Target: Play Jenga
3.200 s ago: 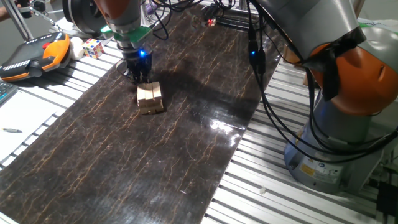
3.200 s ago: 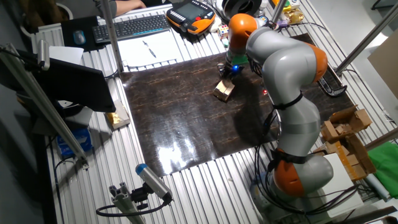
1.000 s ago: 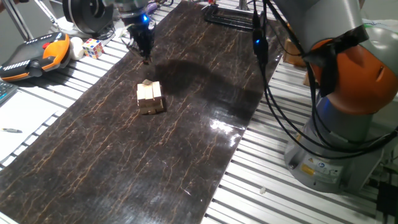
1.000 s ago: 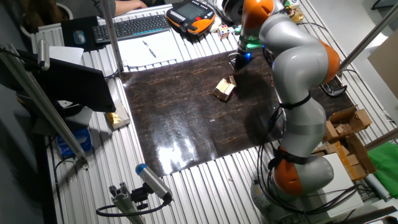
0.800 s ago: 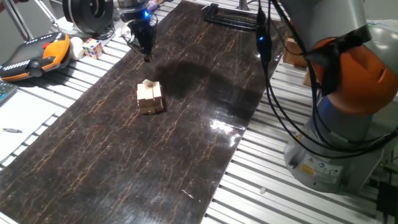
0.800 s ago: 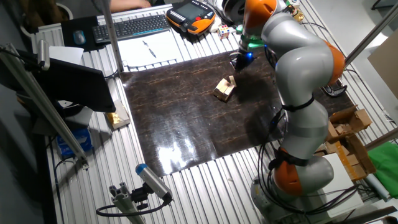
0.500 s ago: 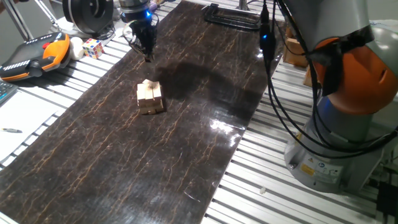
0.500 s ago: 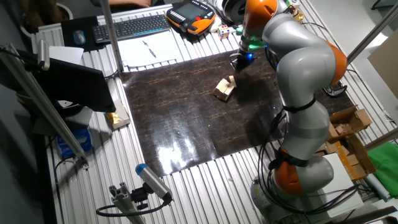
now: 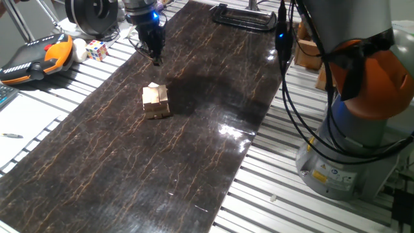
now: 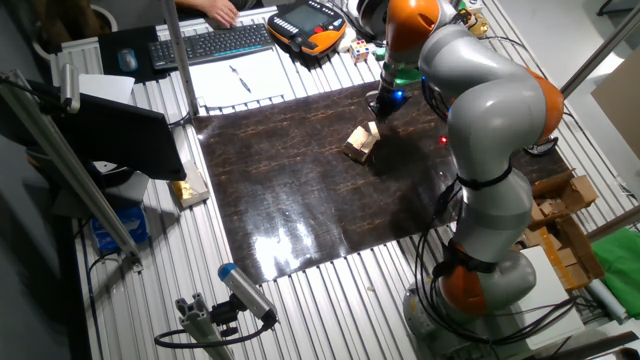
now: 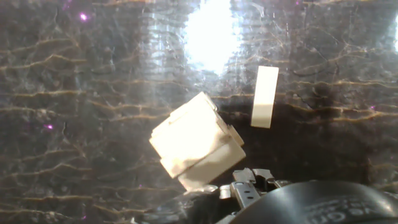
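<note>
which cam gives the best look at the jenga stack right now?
Hand view: the Jenga stack fills mid-frame from above, with one loose block lying apart. Both fixed views show it only as a small tan lump on the dark mat.

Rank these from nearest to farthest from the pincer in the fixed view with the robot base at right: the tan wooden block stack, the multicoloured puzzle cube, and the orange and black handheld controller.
Measured from the pincer:
1. Tan wooden block stack, just below it on the dark mat.
2. Multicoloured puzzle cube, off the mat to the left; close to the first, a narrow call.
3. Orange and black handheld controller, far left edge.
</note>
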Available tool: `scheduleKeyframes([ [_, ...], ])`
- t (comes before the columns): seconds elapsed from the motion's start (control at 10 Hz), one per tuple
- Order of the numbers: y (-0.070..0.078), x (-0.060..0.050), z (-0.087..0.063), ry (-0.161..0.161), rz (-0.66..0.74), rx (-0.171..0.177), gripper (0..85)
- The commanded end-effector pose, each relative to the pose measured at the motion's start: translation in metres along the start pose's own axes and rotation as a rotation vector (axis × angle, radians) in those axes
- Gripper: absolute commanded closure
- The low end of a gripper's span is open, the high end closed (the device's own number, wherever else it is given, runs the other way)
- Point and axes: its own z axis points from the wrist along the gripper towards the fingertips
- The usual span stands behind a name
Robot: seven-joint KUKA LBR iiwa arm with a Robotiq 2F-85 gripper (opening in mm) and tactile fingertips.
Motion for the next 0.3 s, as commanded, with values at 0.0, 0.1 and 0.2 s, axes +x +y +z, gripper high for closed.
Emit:
scheduleKeyframes([
  [0.0,0.0000,-0.0006,0.0019,-0.001,0.006,-0.005,84.3],
  [0.1,-0.0011,-0.0017,0.0028,-0.006,0.006,-0.010,84.3],
  [0.2,-0.0011,-0.0011,0.0024,-0.010,0.014,-0.014,84.3],
])
